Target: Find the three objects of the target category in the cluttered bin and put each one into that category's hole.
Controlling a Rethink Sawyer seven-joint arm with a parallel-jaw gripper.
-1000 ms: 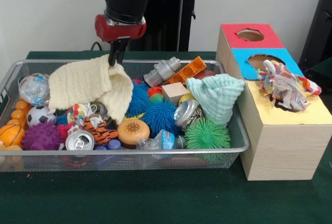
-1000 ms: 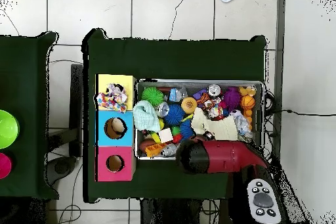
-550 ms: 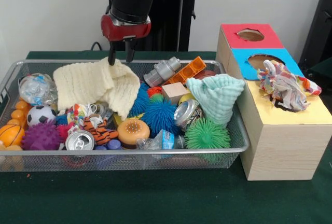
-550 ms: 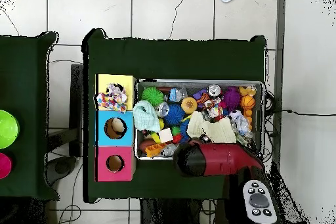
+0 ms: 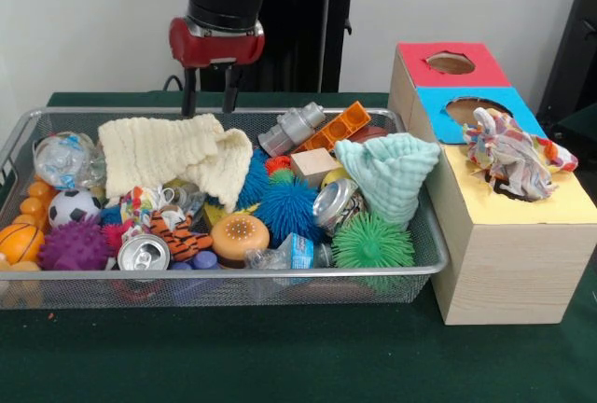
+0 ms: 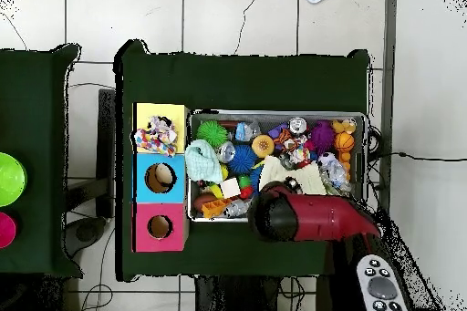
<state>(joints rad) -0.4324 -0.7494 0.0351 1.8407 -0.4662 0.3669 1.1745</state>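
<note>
Wire bin (image 5: 233,277) on green counter (image 5: 280,356), packed with balls, cans, toys. Cream cloth (image 5: 173,151) lies loose at bin's back left; mint cloth (image 5: 392,172) at right. Patterned cloth (image 5: 511,156) sits in yellow hole. Tool (image 5: 210,100) above cream cloth, prongs apart, empty. Judged step: picking cloths; next, descend and pinch a cream fold.
</note>
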